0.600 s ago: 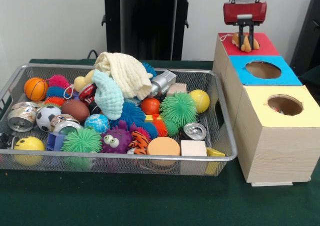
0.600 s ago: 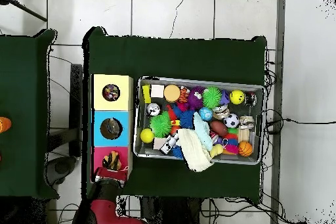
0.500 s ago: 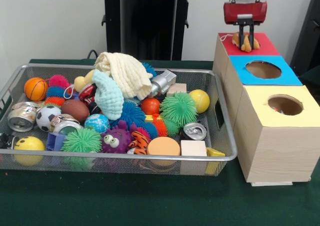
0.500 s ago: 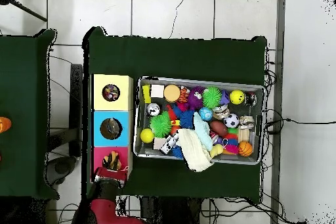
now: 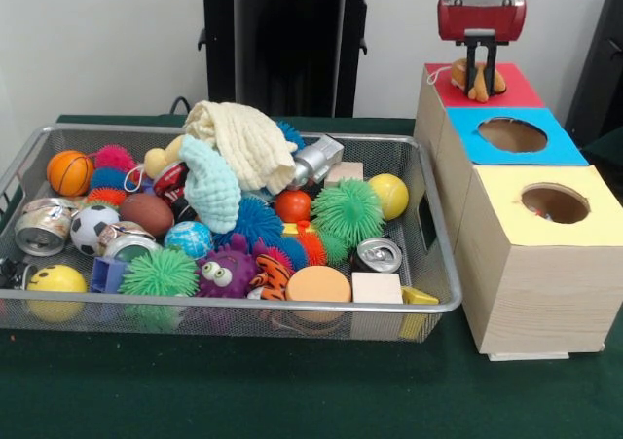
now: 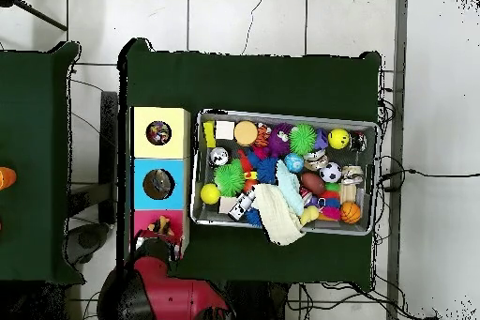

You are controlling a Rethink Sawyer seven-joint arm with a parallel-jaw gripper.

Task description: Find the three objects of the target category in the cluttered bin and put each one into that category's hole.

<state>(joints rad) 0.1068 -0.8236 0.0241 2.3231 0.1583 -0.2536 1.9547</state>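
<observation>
A tan and orange plush toy (image 5: 480, 87) lies on the hole of the red-topped box (image 5: 511, 91), the farthest of three boxes. My gripper (image 5: 476, 71) hangs straight above it, its two fingers a narrow gap apart with the tips low on the toy. It looks closed and still holds the toy. In the overhead view the toy (image 6: 161, 228) peeks out on the red box (image 6: 179, 221) just beyond my arm (image 6: 159, 288). The wire bin (image 5: 440, 264) holds a jumble of balls, spiky toys, cans, blocks and cloths.
A blue-topped box (image 5: 565, 147) and a yellow-topped box (image 5: 506, 215), each with a round hole, stand in line toward the camera. A cream cloth (image 5: 243, 142) and a teal cloth (image 5: 209, 186) are heaped high in the bin. A black stand (image 5: 282, 45) rises behind.
My gripper still holds the plush toy, which stays on the red box. In the overhead view more of my arm shows at the bottom.
</observation>
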